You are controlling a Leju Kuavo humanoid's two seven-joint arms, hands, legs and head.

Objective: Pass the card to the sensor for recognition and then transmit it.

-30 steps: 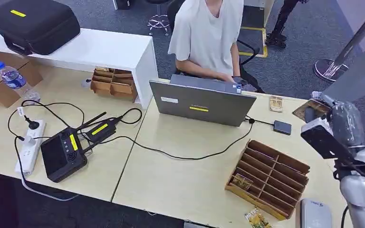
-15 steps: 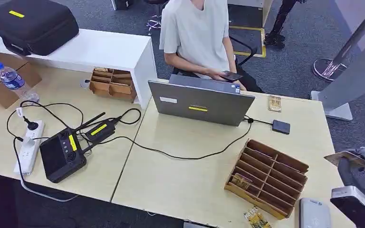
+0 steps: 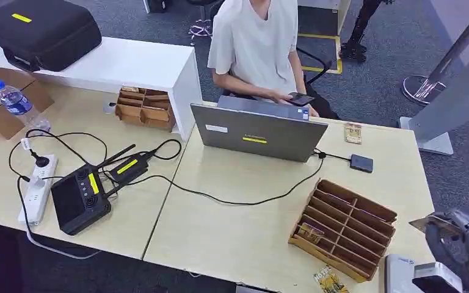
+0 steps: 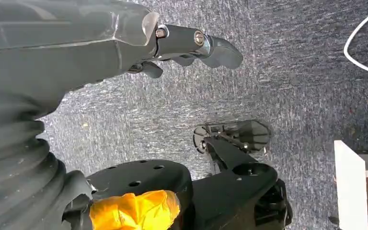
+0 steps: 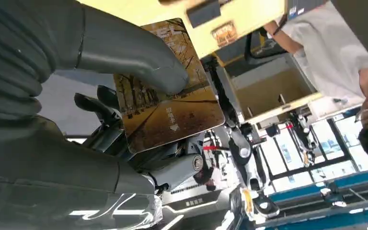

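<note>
1. The right hand (image 3: 464, 247) sits low at the near right corner of the wooden desk (image 3: 238, 238), just beyond the desk's right edge; beside it on the desk lies a grey sensor pad (image 3: 401, 274), and past that stands a slotted wooden rack (image 3: 348, 226) with one card tucked in a near slot
2. Farther from the hand, across the desk, an open laptop (image 3: 259, 131) stands with a person (image 3: 256, 43) seated behind it holding a phone (image 3: 300, 97); a small dark box (image 3: 362, 163) on a cable lies between laptop and rack
3. A loose card (image 3: 331, 282) lies flat at the near desk edge, next to the sensor pad
4. The card (image 5: 167, 93) is pinched in the right hand – the thick grey thumb (image 5: 134, 52) presses on its printed face and the dark fingers (image 5: 100, 108) back it from behind
5. Its face shows a yellow-brown avenue of autumn trees with small pale lettering; corners rounded, surface flat, most of it sticking out clear of the thumb
6. The left hand (image 4: 191, 45) hangs over grey carpet – fingers loosely curled, nothing in them
</note>
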